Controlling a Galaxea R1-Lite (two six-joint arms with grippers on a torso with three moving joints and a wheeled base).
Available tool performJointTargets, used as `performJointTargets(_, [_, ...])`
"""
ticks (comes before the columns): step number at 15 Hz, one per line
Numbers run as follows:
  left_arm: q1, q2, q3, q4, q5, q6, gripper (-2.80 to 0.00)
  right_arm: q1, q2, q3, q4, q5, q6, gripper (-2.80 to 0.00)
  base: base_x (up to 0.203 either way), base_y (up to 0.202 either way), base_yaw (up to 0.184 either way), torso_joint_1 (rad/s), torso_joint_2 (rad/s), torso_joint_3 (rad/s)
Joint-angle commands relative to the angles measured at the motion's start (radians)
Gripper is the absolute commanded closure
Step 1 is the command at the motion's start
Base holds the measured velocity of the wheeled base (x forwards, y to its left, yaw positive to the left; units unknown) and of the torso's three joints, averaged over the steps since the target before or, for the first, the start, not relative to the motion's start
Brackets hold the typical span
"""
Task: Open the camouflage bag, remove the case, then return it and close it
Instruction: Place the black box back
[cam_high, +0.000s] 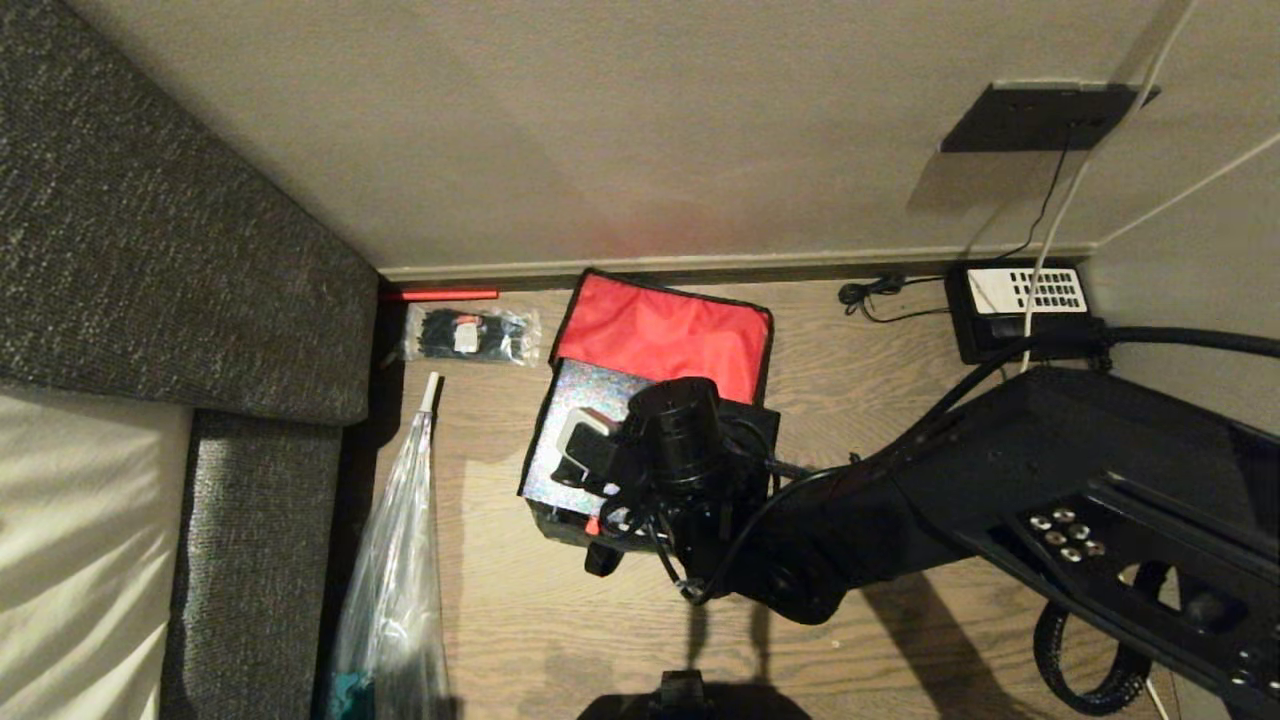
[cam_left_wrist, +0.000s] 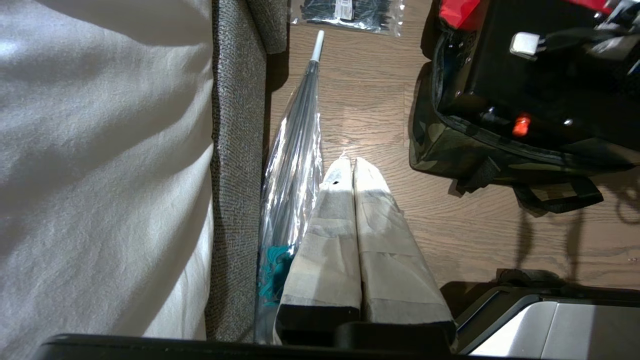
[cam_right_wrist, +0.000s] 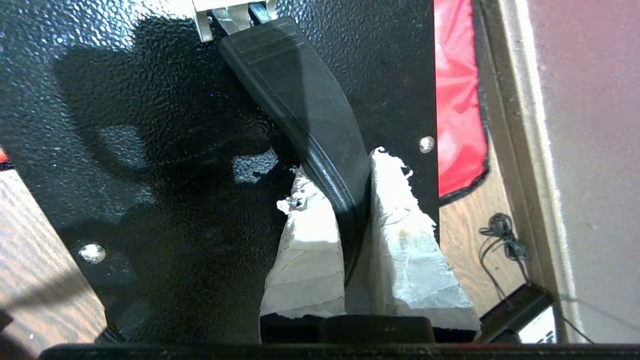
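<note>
The right hand (cam_right_wrist: 352, 200), its fingers wrapped in white tape, pinches the ribbed black strap handle (cam_right_wrist: 305, 120) of the pebbled hard case (cam_right_wrist: 150, 150). The soft camouflage bag (cam_left_wrist: 450, 145) shows its smooth red lining (cam_high: 665, 330). The left hand (cam_left_wrist: 354, 200) hangs closed on nothing above the wood floor (cam_left_wrist: 475, 230).

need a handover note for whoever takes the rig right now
Right claw: shut on the case's handle.
Left claw: shut, empty, parked over the floor beside the umbrella.
Bag: on the floor, flap open, red lining showing.
Case: in the bag's mouth.
Done: bag opened.
Left: whether the case is going out or back in cannot be told; bag must be closed.
</note>
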Motion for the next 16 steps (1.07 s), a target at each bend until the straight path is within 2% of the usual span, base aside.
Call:
performJointTargets(1, [0.000, -0.002, 0.003, 0.000, 0.000, 0.000, 0.00, -0.010, 0.057, 0.000, -0.028, -0.004, -0.004, 0.00, 0.000, 0.000, 0.000, 0.000, 0.00, 0.000])
performJointTargets(10, [0.000, -0.002, 0.003, 0.000, 0.000, 0.000, 0.00, -0.034, 0.103, -0.017, -0.085, -0.003, -0.002, 0.00, 0.000, 0.000, 0.000, 0.000, 0.00, 0.000])
performJointTargets(16, [0.001, -0.002, 0.003, 0.000, 0.000, 0.000, 0.00, -0.032, -0.040, -0.018, -0.040, -0.006, -0.019, 0.00, 0.000, 0.000, 0.000, 0.000, 0.00, 0.000])
